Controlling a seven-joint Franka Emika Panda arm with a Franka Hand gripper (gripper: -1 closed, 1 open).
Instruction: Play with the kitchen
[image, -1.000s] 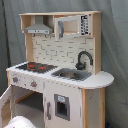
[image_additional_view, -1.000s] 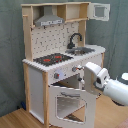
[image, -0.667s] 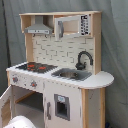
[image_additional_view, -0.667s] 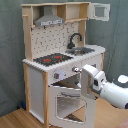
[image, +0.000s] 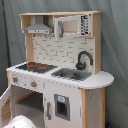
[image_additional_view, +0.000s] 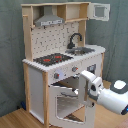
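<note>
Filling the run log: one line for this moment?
arm: at oven front | oven door: open | kitchen: upright | sink: empty | hand: visible

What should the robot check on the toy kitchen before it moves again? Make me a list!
1. Oven door swung open: ok, in the second exterior view it stands open.
2. Robot arm close to the oven: ok, right beside the door.
3. Gripper open or shut: open, in view beside the oven door.
4. Hob free of things: ok, nothing on it.
5. Sink free of things: ok, looks empty, faucet upright.
6. Microwave door shut: not ok, it hangs open.
</note>
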